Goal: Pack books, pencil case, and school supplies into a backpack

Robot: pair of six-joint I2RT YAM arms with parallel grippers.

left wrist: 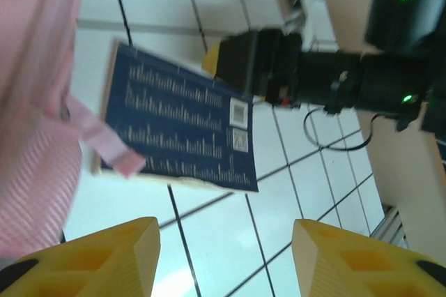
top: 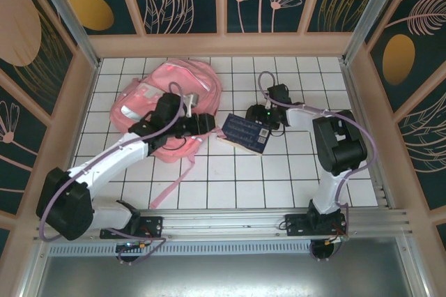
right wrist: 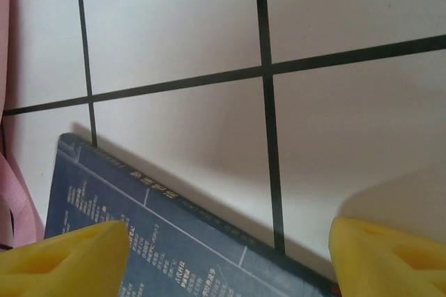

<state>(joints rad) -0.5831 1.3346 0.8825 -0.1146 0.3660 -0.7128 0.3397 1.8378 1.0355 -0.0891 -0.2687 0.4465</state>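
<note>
The step in hand looks like getting 1 flat dark navy book with white barcode labels (top: 242, 132) into the large pink fabric backpack with silvery stripes (top: 188, 77), which lies just left of it on the white tiled table (top: 230, 178). The right gripper (right wrist: 230, 226) has its fingers wide apart astride the book's corner and is not visibly clamping it. The left gripper (left wrist: 224, 222) is also apart and empty, facing the book. A thin pink strap (left wrist: 104, 140) lies across the book's backpack-side edge, so clear that first. Then grip the book's free edge squarely and feed it in flat.
</note>
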